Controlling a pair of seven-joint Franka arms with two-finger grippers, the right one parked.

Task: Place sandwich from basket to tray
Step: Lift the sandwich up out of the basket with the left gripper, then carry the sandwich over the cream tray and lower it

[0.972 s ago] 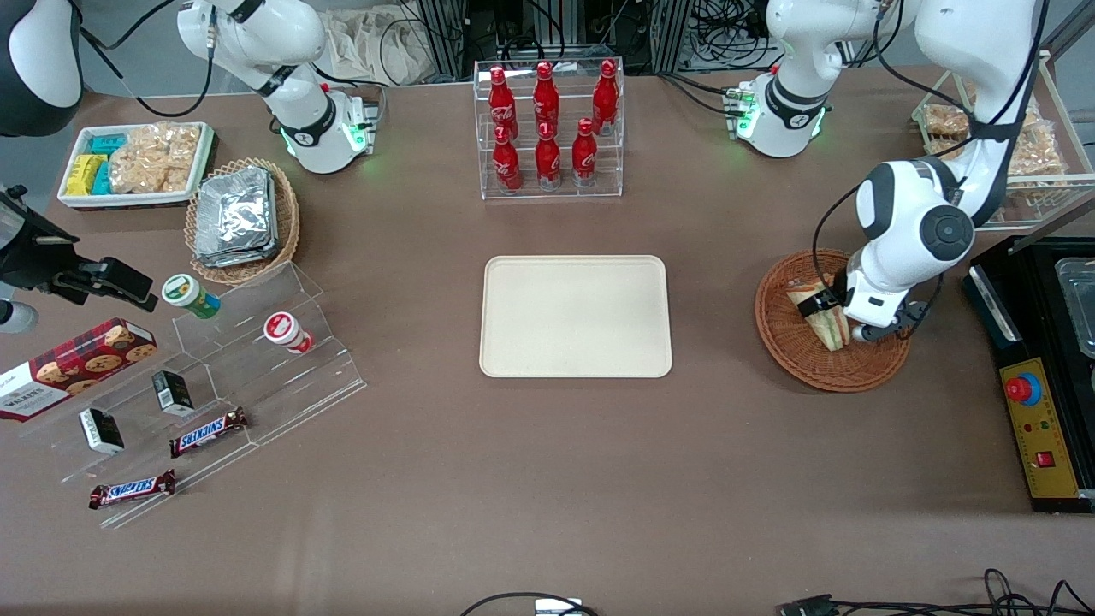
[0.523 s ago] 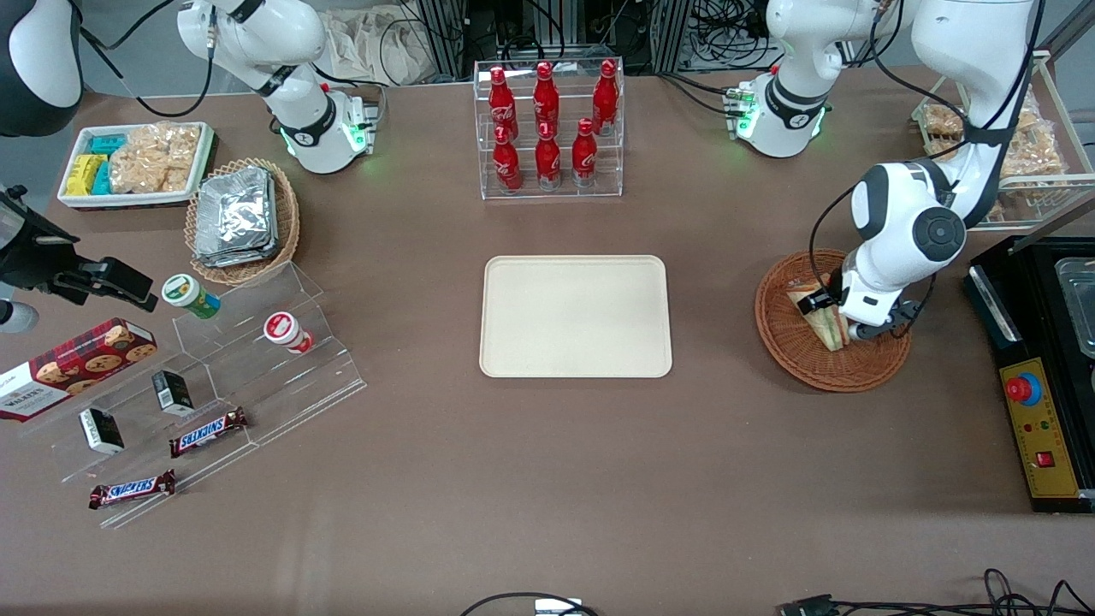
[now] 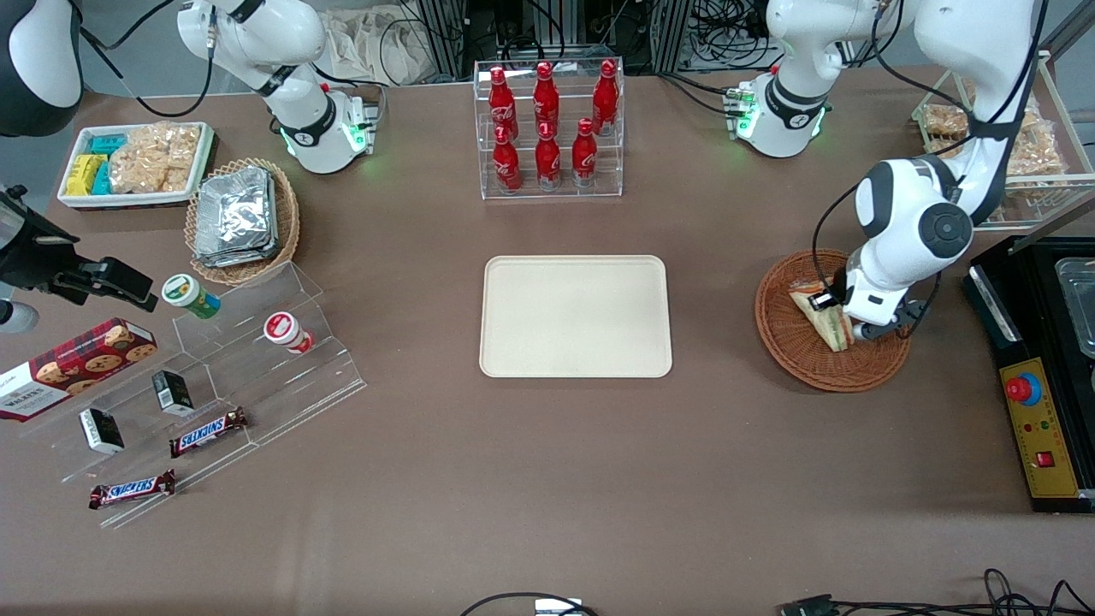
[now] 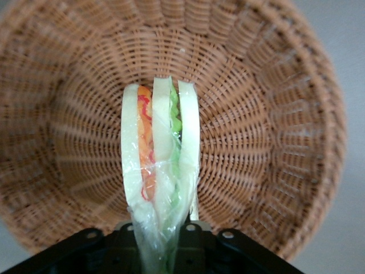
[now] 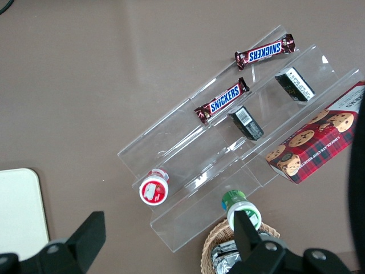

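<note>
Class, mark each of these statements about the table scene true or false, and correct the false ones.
1. The sandwich is above the round wicker basket. True.
2. The gripper is above the tray. False: it is at the basket, toward the working arm's end of the table, shut on the sandwich.
3. The tray has nothing on it. True.
4. The sandwich's filling is plain white only. False: the left wrist view shows orange-red and green layers between pale bread slices.
5. The rack of red bottles is nearer to the front camera than the tray. False: it is farther from it.
</note>
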